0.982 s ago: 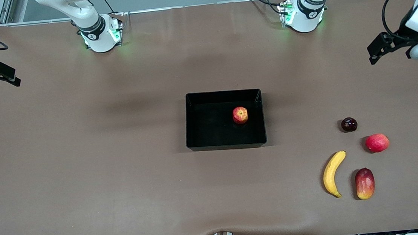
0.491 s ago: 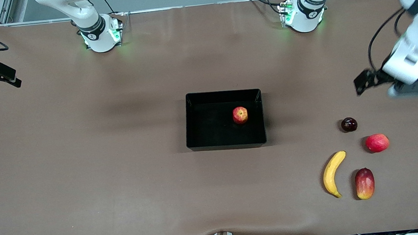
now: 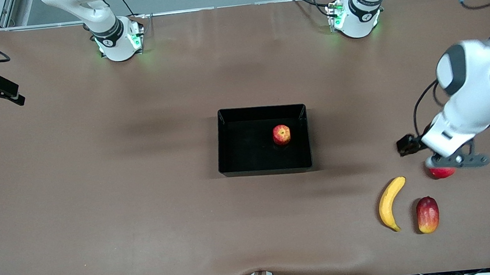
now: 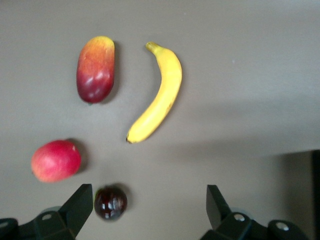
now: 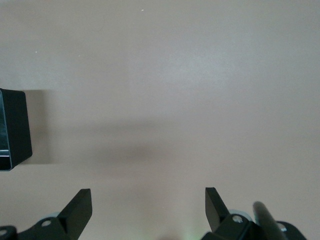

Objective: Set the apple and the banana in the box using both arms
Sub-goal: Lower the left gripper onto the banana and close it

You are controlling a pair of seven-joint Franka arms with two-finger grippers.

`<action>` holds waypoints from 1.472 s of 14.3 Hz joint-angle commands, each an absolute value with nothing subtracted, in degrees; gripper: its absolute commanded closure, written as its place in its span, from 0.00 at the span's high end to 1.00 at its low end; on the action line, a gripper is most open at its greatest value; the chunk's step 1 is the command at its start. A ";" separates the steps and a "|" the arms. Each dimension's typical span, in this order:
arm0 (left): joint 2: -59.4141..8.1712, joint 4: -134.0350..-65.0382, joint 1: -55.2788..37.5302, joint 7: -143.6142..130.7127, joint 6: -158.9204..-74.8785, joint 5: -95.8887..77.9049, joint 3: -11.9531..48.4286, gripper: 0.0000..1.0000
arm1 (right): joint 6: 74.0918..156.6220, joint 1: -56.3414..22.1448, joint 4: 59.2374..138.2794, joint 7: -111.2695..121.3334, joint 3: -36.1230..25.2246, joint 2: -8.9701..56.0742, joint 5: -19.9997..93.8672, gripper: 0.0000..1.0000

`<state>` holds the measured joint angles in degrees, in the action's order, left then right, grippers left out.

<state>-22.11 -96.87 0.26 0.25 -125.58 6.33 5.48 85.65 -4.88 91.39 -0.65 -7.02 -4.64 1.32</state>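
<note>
- The apple point(image 3: 281, 134) sits inside the box point(image 3: 227, 139), toward the wall at the left arm's end; the box is at the middle of the table point(image 3: 144, 208)
- The banana point(image 3: 390, 203) lies bare on the table, well apart from the box, nearer the front camera and toward the left arm's end; you see it whole in the left wrist view point(image 4: 157, 92)
- Just beside the banana lies a mango point(image 3: 428, 214), with a pinkish-red round fruit point(image 4: 56, 160) and a small dark fruit point(image 4: 110, 202) close by
- Your left gripper point(image 4: 150, 210) hangs over this group of fruit, above the dark fruit, fingers spread wide and holding nothing
- Your right gripper point(image 5: 148, 212) waits at the right arm's end of the table, over bare tabletop, fingers spread and empty; a corner of the box shows at the edge of its wrist view
</note>
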 commanded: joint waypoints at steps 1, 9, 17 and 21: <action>-31.78 -88.79 0.53 3.51 -128.05 12.98 5.71 1.00 | 85.78 -3.43 90.88 -0.09 -6.33 -4.39 2.46 1.00; -48.51 -81.56 1.14 8.26 -142.91 12.92 5.45 1.00 | 85.69 -3.43 90.97 0.00 -6.33 -4.39 2.81 1.00; -48.78 -81.74 0.62 7.56 -142.56 10.90 6.15 0.00 | 85.25 -3.60 90.97 -0.09 -6.33 -4.39 2.90 1.00; -44.58 -82.09 0.44 7.38 -137.93 10.90 9.57 0.00 | 85.25 -3.78 90.97 -0.18 -6.33 -4.39 2.90 1.00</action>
